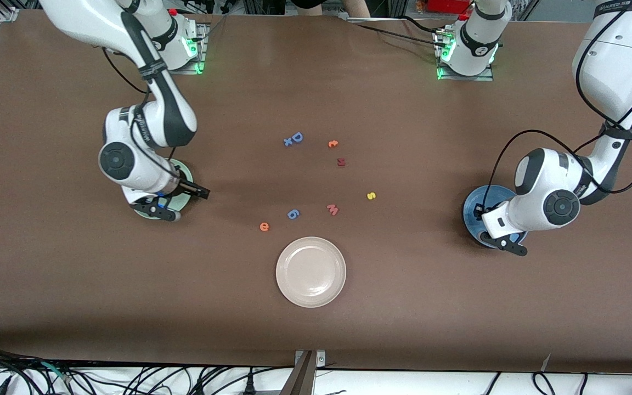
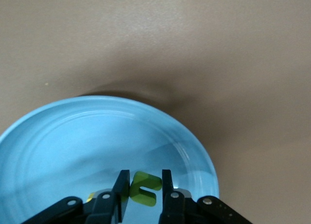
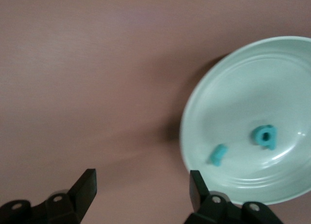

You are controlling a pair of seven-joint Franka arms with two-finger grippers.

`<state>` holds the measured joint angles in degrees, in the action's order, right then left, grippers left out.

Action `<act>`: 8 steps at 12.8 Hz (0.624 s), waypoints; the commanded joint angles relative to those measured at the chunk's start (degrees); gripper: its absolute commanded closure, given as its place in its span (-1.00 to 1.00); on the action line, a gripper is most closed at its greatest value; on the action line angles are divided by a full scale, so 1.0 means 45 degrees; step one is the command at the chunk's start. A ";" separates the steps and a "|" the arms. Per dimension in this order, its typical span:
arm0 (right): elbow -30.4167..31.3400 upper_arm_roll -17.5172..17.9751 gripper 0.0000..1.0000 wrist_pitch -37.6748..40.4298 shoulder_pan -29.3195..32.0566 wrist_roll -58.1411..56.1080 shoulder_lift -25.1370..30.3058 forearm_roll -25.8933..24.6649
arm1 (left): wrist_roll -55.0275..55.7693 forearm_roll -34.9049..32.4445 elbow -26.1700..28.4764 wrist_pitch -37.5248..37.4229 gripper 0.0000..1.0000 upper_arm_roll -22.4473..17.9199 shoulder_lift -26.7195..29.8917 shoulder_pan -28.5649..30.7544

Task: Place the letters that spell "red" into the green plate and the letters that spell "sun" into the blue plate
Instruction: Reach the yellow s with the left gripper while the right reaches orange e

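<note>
The green plate (image 1: 183, 171) lay toward the right arm's end of the table and was largely hidden in the front view by the right arm; only a pale mint rim showed. The blue plate (image 1: 472, 204) lay toward the left arm's end, likewise mostly covered by the left arm.

The right gripper (image 3: 141, 195) hung over the edge of the green plate, its jaws spread wide and holding nothing. The right wrist view showed the plate cut off at the frame edge, with a teal "d" (image 3: 265, 136) and a smaller teal "r" (image 3: 218, 154) lying apart inside it (both slightly blurred).

The left gripper (image 2: 142, 187) hung low over the blue plate. Its jaws stood narrow with an olive "n" (image 2: 144, 188) between the fingers (image 2: 121, 185); whether the fingers pressed the letter could not be told. A sliver of yellow (image 2: 90, 197) showed beside the fingers, too hidden to identify.

On the bare table between the plates, the orange "e" (image 1: 264, 226) lay nearer the front camera than the yellow "s" (image 1: 371, 195), the two well apart. A blue "6" (image 1: 293, 213), a pink "m" (image 1: 332, 209), a blue "D" (image 1: 294, 139) and a cream plate (image 1: 311, 271) also lay there.
</note>
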<state>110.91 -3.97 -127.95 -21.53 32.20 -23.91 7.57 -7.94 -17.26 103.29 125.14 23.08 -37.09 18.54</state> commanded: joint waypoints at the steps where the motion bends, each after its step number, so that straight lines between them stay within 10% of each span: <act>1: -0.1964 -0.0075 -0.71 -0.0257 -0.0292 0.0905 -0.1576 0.0252 | 0.0182 -0.0187 -0.0042 0.0063 -1.00 0.0105 0.0019 -0.0077; 8: -0.3669 0.0453 -0.72 -0.2089 -0.1601 0.2512 -0.3297 0.0798 | 0.1229 -0.0207 -0.0140 -0.0600 -1.00 0.1820 0.0839 -0.0057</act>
<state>96.70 -2.10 -134.76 -27.60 43.00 -36.34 9.87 -6.47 -17.26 102.17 124.50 28.96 -35.56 18.36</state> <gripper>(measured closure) 0.141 0.000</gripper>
